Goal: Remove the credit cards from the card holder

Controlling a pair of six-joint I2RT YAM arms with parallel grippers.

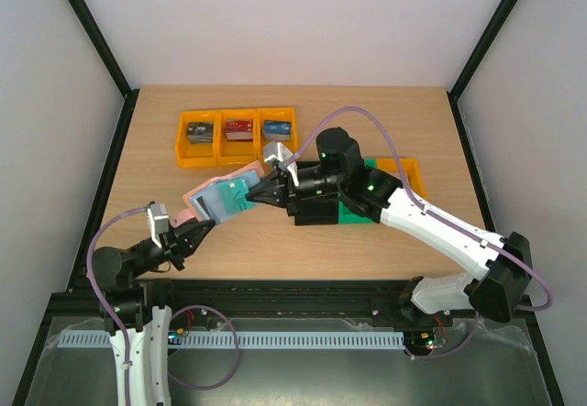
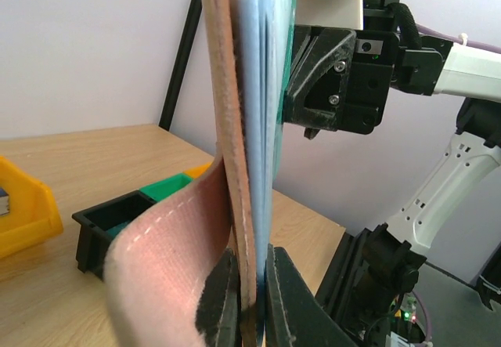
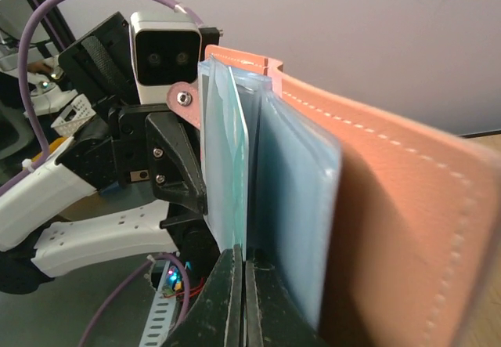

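The card holder (image 1: 209, 201) hangs above the table, salmon-pink outside (image 2: 223, 128) and pale blue inside (image 3: 297, 206), opened like a book. My left gripper (image 1: 195, 232) is shut on its lower edge, with the leather and blue sleeves pinched between the fingers (image 2: 252, 304). A teal credit card (image 1: 242, 193) sticks out of a sleeve toward the right arm. My right gripper (image 1: 260, 195) is shut on that card's thin edge (image 3: 244, 284), and the card's teal face (image 3: 227, 167) stands just above the fingertips. Any other cards are hidden in the sleeves.
A yellow three-compartment bin (image 1: 237, 153) with small items stands at the back. Under the right arm sit a black bin (image 1: 312, 213) and a green bin (image 1: 356, 213), with an orange bin (image 1: 405, 168) beyond. The two grippers face each other closely.
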